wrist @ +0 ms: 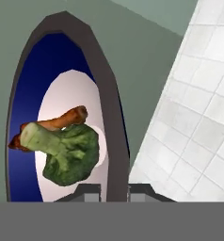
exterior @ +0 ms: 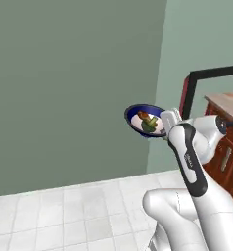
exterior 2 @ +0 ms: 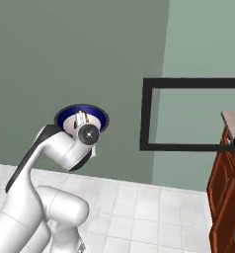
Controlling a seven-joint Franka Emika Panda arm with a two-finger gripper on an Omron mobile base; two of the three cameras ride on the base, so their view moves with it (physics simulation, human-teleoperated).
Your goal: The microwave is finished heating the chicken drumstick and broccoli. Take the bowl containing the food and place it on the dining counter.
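— Up against the green wall [exterior: 74, 88], what do you see?
— My hand [wrist: 115, 190] pinches the bowl [exterior: 138, 112] rim, held above the floor [exterior: 64, 215].
— Contents?
— Broccoli [wrist: 69, 157] covers part of the drumstick [wrist: 62, 122]; my wrist hides them from the right.

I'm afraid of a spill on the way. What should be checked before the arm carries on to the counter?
1. Gripper shut on the bowl rim: ok.
2. Broccoli in the bowl: ok.
3. Drumstick in the bowl: ok.
4. Bowl level: not ok, it looks tilted in the left base view.
5. Bowl clear of the wall: cannot tell.
6. Counter in sight, off to the right: ok.
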